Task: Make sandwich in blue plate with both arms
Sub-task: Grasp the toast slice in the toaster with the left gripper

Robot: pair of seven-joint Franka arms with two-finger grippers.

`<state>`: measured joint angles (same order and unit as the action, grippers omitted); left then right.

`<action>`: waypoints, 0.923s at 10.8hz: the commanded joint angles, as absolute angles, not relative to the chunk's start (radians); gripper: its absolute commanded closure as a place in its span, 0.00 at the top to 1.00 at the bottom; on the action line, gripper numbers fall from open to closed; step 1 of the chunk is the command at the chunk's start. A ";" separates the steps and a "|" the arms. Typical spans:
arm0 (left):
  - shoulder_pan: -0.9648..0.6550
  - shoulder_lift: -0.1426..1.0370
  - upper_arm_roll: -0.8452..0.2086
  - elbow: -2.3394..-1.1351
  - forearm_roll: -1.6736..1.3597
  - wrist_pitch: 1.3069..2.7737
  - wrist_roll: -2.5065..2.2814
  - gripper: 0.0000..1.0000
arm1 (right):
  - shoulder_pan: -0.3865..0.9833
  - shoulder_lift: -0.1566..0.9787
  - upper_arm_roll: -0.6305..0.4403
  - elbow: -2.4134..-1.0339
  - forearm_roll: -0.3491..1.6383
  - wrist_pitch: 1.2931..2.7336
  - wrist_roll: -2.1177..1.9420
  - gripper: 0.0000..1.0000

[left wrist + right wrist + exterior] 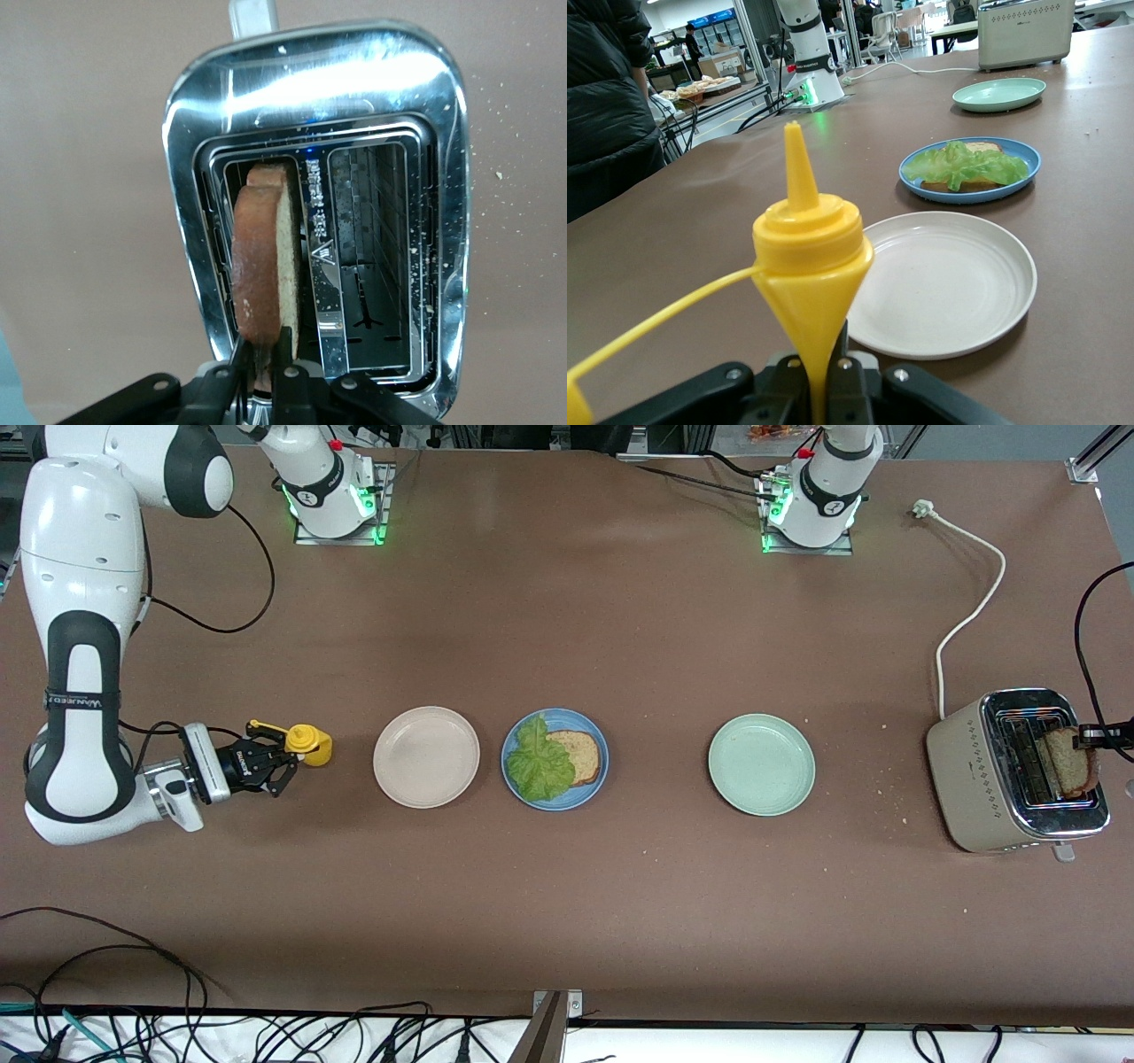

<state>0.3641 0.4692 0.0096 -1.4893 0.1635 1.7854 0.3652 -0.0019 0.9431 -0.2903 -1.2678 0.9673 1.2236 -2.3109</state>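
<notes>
Starting at the right arm's end of the brown matte desk [620, 921], the right claw [288, 760] was clamped on a glossy yellow squeeze bottle [308, 746], conical with a tapered nozzle, its long axis roughly upright and the nozzle end pointing up. Next stood a round, shallow beige plate [426, 756] with faint concentric rings. Just beside it sat the matte blue plate [555, 759], low-rimmed, holding the unfinished sandwich: one square, grainy brown bread slice [580, 755] lying flat, its crust darker, with a ruffled green lettuce leaf [538, 761] draped over the half toward the beige plate, the leaf's long axis running from about twelve to six o'clock. Well apart came a smooth pale green plate [761, 764]. At the left arm's end stood a beige toaster [1010, 772] with a mirror-bright chrome top, crumbs scattered around it. The left claw [262, 359] was pinched on a second bread slice [266, 266], which stood on edge in one slot.
</notes>
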 commanded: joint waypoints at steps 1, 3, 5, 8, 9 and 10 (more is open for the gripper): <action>0.364 0.425 0.006 -1.470 0.170 1.767 0.388 0.00 | -0.021 0.965 -0.281 -1.264 1.020 1.197 -2.351 0.00; 0.364 0.369 0.005 -1.467 0.160 1.723 0.416 0.00 | -0.029 0.982 -0.281 -1.264 1.022 1.197 -2.379 0.00; 0.364 0.304 -0.003 -1.462 0.155 1.623 0.422 0.00 | -0.032 0.985 -0.281 -1.264 1.022 1.195 -2.381 0.00; 0.364 0.258 -0.052 -1.359 0.150 1.465 0.422 0.00 | -0.032 1.012 -0.279 -1.264 1.043 1.181 -2.430 0.00; 0.364 0.258 -0.078 -1.332 0.138 1.454 0.422 0.00 | -0.032 1.019 -0.279 -1.264 1.057 1.167 -2.437 0.00; 0.362 0.258 -0.099 -1.322 0.135 1.456 0.423 0.00 | -0.032 1.028 -0.279 -1.264 1.058 1.164 -2.450 0.00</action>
<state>0.3615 0.2478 -0.0590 -1.3745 0.1555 1.4842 0.4005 -0.0171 1.0070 -0.2886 -1.2682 1.0239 1.2001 -2.4176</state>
